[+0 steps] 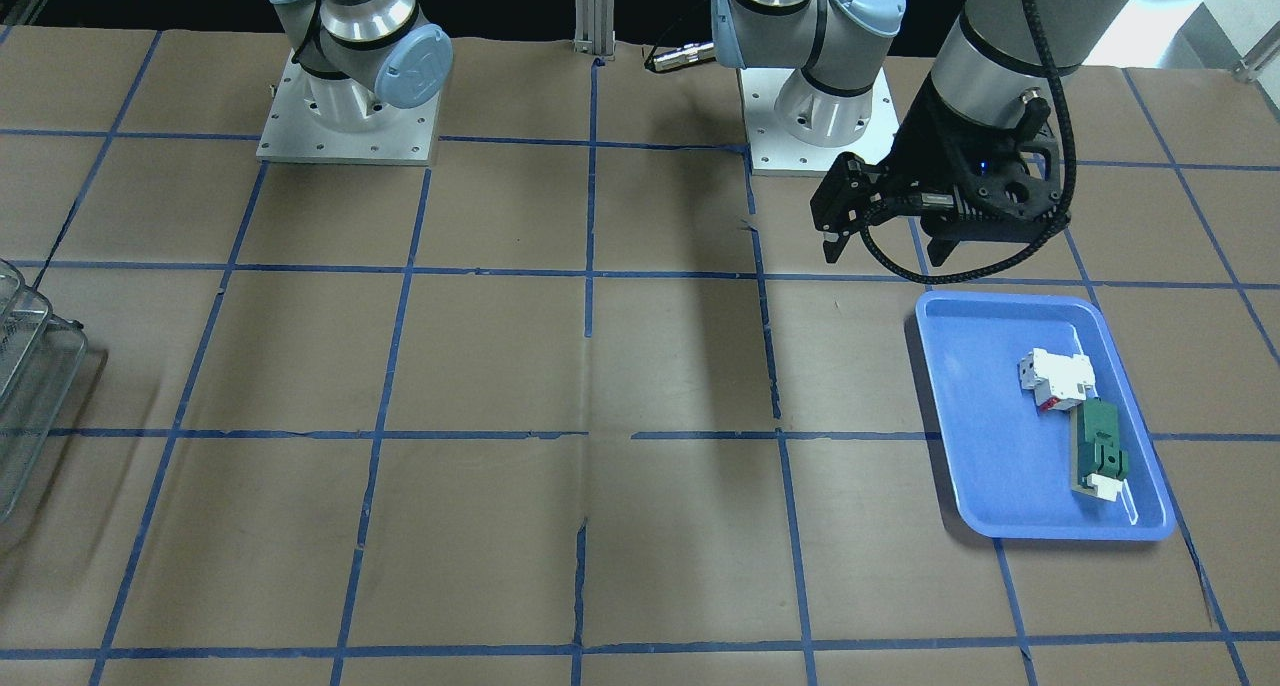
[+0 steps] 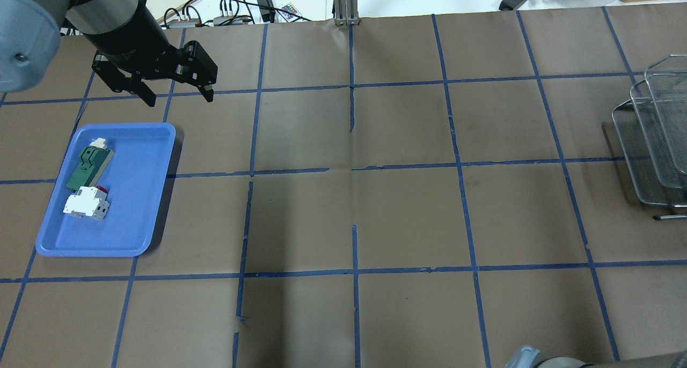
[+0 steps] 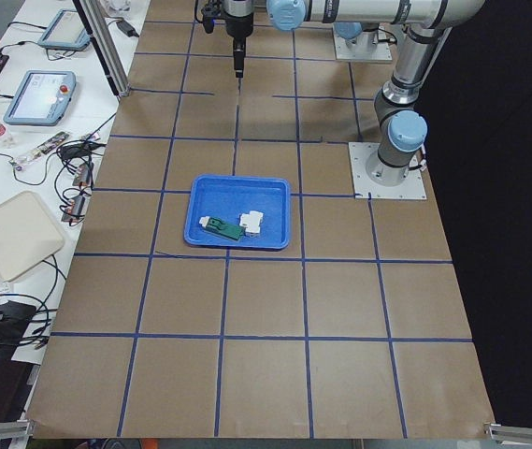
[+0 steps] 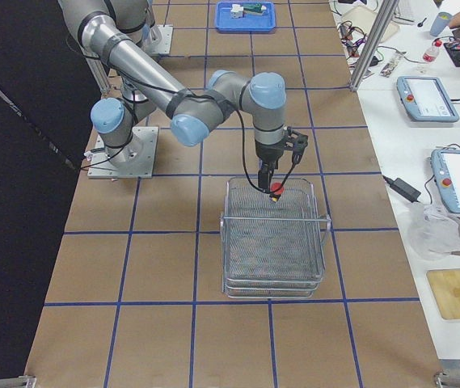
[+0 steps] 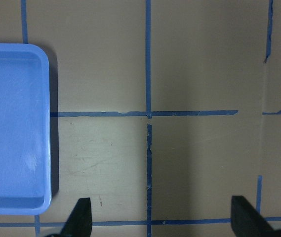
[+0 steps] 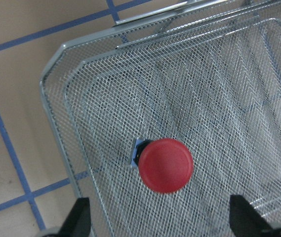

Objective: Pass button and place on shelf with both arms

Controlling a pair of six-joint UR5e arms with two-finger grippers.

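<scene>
The button [image 6: 166, 164], red cap up, lies on the mesh of the shelf [image 6: 229, 74], in its top tray. My right gripper [image 6: 162, 219] is open just above it, with both fingers wide of the cap and not touching it. In the exterior right view the right gripper [image 4: 272, 174] hangs over the far end of the shelf [image 4: 274, 242] with the button [image 4: 276, 190] below it. My left gripper [image 2: 178, 98] is open and empty, raised above the table beyond the blue tray.
The blue tray [image 2: 139, 196] holds a white block [image 2: 86, 203] and a green flat part [image 2: 88, 164]. The shelf's edge [image 2: 655, 132] shows at the table's right end. Cables and devices lie beyond the table's far edge.
</scene>
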